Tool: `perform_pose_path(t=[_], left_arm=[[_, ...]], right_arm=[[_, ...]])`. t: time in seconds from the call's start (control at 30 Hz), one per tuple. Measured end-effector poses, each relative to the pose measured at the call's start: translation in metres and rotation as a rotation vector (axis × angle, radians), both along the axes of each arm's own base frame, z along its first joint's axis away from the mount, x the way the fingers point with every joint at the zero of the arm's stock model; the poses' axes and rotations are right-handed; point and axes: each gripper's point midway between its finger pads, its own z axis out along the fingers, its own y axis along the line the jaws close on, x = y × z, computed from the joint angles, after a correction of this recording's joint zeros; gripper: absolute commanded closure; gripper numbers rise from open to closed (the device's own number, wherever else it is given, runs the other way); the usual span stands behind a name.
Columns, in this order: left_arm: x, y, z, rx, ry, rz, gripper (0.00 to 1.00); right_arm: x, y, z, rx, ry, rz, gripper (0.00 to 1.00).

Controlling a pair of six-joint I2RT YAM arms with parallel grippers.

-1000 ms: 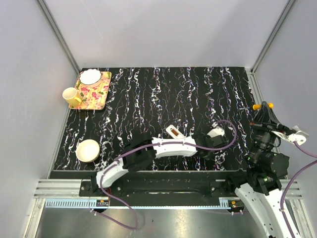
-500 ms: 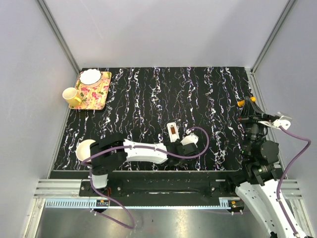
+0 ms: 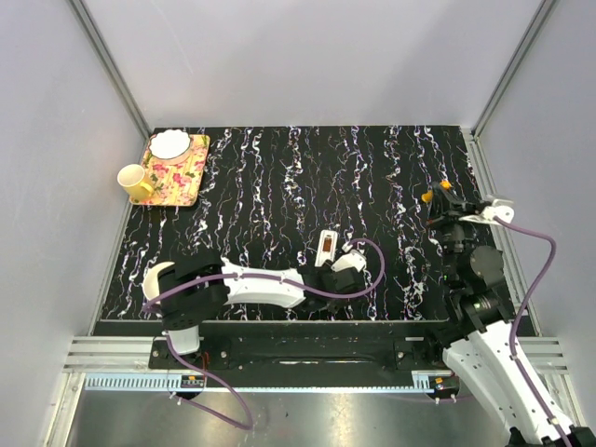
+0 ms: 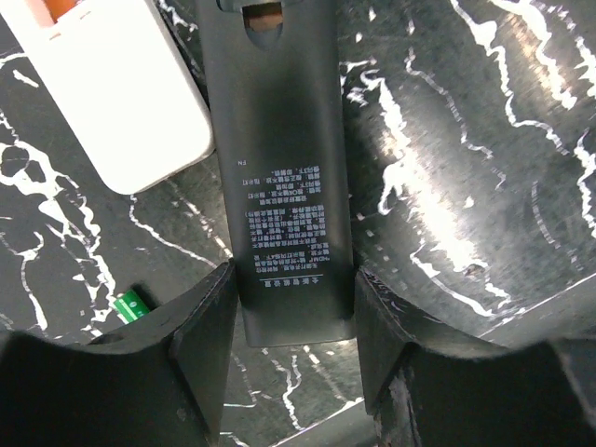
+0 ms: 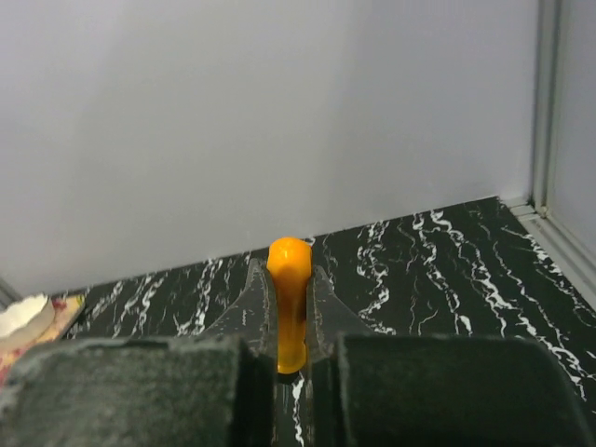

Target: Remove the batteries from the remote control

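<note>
Right end effector (image 5: 290,312): clenched on an orange tool handle, gripped upright between the two fingers, rounded tip poking above them. Held up clear of the black marbled bench (image 5: 447,270), grey wall behind. In the top view, at the right of the frame, near the bench's right edge, with the tool at its tip.

Left end effector (image 4: 291,317): grasping a black remote (image 4: 284,168), fingers (image 4: 200,345) pressed to both long sides near its lower end. Printed label facing up, small notch at the top of the frame. Low over the bench, at the lower centre of the top view.

Just beside the finger at the lower left of the left wrist view: a green battery (image 4: 130,304), lying on the bench, mostly hidden.

At the upper left of that view: a white remote (image 4: 112,93), just beside the black one; touching or not, cannot tell. Back open in the top view, something orange-brown in the slot.

Farther out, upper left of the top view: a flowered tray (image 3: 191,172) carrying a white dish (image 3: 169,142), with a yellow mug (image 3: 133,182) at its left edge. Lower left: a cream bowl (image 3: 156,279), partly covered by the left arm.
</note>
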Motion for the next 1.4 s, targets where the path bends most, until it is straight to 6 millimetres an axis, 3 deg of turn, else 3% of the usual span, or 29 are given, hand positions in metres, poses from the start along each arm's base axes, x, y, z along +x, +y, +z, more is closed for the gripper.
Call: perform_pose_path(t=[0.17,0.4,0.53,0.67,0.83,1.03,1.4], left_arm=[[0.004,0.015,0.001,0.038,-0.021,-0.066,0.96],[0.008,0.021,0.002,0.094,-0.053,-0.152,0.75],[0.009,0.021,0.002,0.094,-0.064,-0.185,0.31],[0.008,0.024,0.003,0.065,-0.072,-0.22,0.17],[0.014,0.032,0.004,0.055,-0.065,-0.227,0.14],[0.027,0.048,0.008,0.051,-0.057,-0.213,0.13],[0.029,0.012,0.069,-0.221,-0.123,-0.281,0.13]], right_arm=[[0.017,0.029,-0.031,-0.105,0.083,0.123,1.0],[0.026,0.061,-0.079,-0.182,0.175,0.276,1.0],[0.028,0.074,-0.104,-0.202,0.226,0.349,1.0],[0.027,0.085,-0.13,-0.197,0.274,0.41,1.0],[0.027,0.097,-0.154,-0.182,0.319,0.474,1.0],[0.027,0.105,-0.153,-0.183,0.302,0.516,1.0],[0.028,0.117,-0.155,-0.185,0.273,0.579,1.0]])
